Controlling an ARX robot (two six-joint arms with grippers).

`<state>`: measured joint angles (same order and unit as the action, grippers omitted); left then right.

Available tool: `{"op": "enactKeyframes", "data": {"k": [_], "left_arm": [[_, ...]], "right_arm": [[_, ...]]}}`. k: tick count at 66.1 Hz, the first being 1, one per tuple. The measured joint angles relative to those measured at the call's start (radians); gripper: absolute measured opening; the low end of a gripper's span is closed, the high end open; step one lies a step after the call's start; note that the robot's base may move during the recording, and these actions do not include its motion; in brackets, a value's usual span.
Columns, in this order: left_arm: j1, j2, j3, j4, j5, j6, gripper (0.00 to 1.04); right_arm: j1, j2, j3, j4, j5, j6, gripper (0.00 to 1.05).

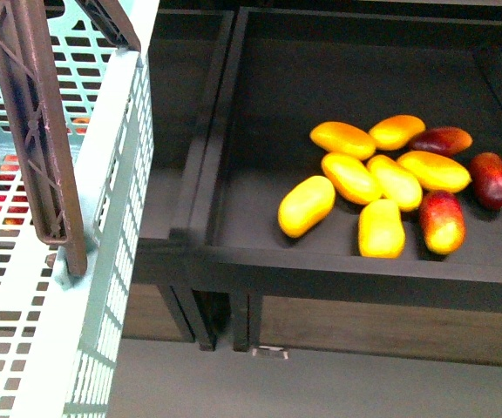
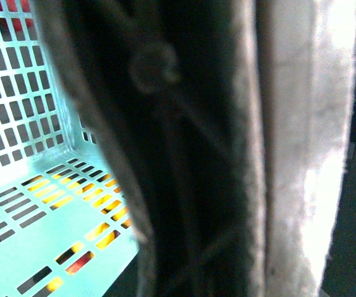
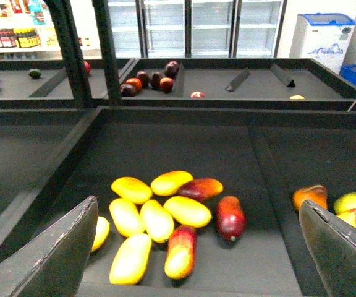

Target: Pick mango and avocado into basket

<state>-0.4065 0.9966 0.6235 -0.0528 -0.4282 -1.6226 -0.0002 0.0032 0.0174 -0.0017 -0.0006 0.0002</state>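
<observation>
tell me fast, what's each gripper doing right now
Left gripper: cannot tell, its view is a close blur beside the basket.
Right gripper: open, holding nothing.

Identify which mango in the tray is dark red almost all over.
The rightmost mango in the front view: the others are yellow or only partly red.

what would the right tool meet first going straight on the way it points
Most likely the mango pile in the black bin; nothing shows between the open right tool and it, though depth is unclear.
</observation>
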Motion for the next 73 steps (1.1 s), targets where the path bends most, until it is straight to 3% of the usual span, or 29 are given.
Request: {"op": "enactKeyframes", "data": {"k": [65,70,73], "left_arm": [[0.008,-0.002,0.000,0.000,-0.032,0.018,0.15],[0.006,-0.002,0.000,0.000,-0.008,0.014,0.15],[0.017,0.011,0.027,-0.071,0.077,0.042,0.15]], "right_arm": [[0.000,0.001,0.000,0.000,-0.005,0.000,0.96],[0.000,0.000,0.000,0.000,-0.003,0.000,0.96],[0.000,0.000,0.000,0.000,-0.003,0.000,0.96]]}}
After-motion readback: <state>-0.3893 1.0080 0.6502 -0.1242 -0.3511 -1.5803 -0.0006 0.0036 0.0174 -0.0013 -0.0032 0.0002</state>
